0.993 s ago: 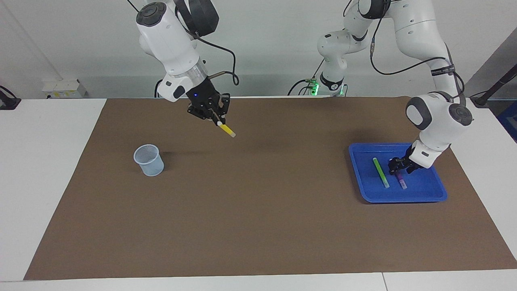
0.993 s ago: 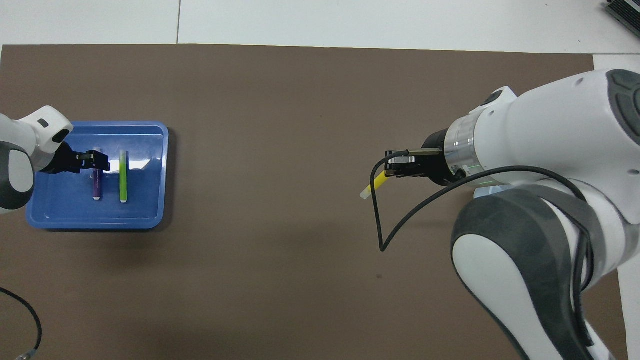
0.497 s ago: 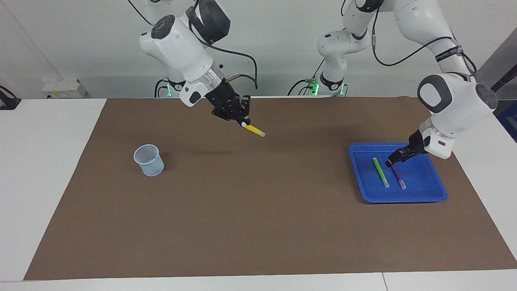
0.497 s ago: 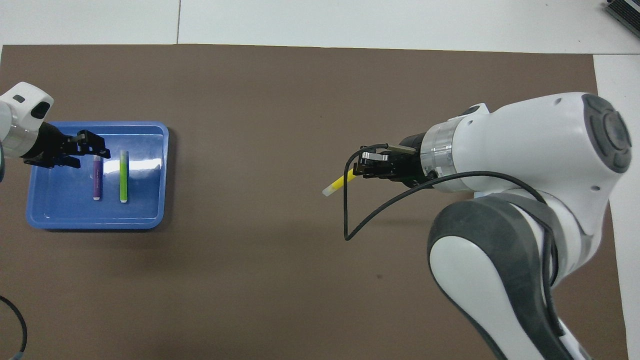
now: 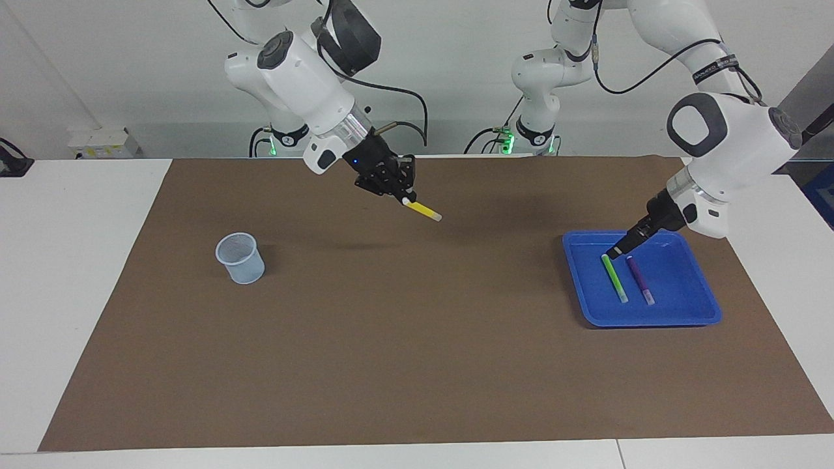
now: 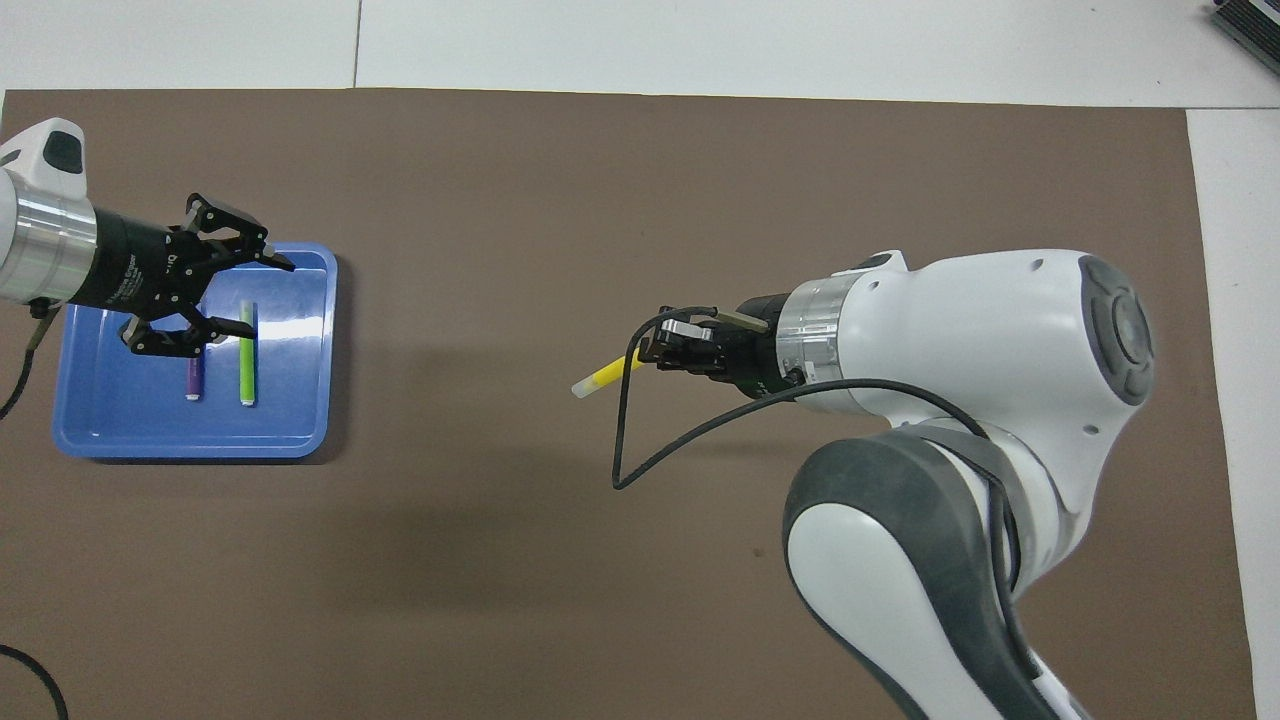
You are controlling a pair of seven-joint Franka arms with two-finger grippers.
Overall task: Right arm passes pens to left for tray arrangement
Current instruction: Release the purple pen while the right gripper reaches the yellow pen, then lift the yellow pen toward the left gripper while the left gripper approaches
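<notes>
Facing view: the right hand [image 5: 399, 191] hangs in the air over the middle of the brown mat [image 5: 417, 365], fingers pinched shut on the yellow pen [image 5: 425, 210]. It holds the pen near one end, so most of the barrel juts out below the fingers and slants down toward the left arm's end of the surface. The left hand [image 5: 616, 251] is high over the blue tray [image 5: 690, 314], holding nothing. Far below its tips lie the green pen [image 5: 614, 277] and the purple pen [image 5: 640, 280], side by side and apart. A pale mesh cup [image 5: 240, 258] stands well away from both hands, toward the right arm's end.

Overhead view: the left hand [image 6: 262, 296] shows its fingers spread wide over the tray [image 6: 190, 445], with the green pen [image 6: 246, 352] and purple pen [image 6: 193, 381] beneath it. The right hand [image 6: 648, 353] points the yellow pen [image 6: 606, 376] at the left arm's end, free end leading.

The step in hand looks like the last handover. To do it well, the right hand should hold the pen steady and keep its grip near the one end, leaving the long free barrel for the left hand to take. The left hand should stay clear of the two laid pens while crossing, close around the free barrel, and only then should the right hand let go; otherwise the pen may drop.
</notes>
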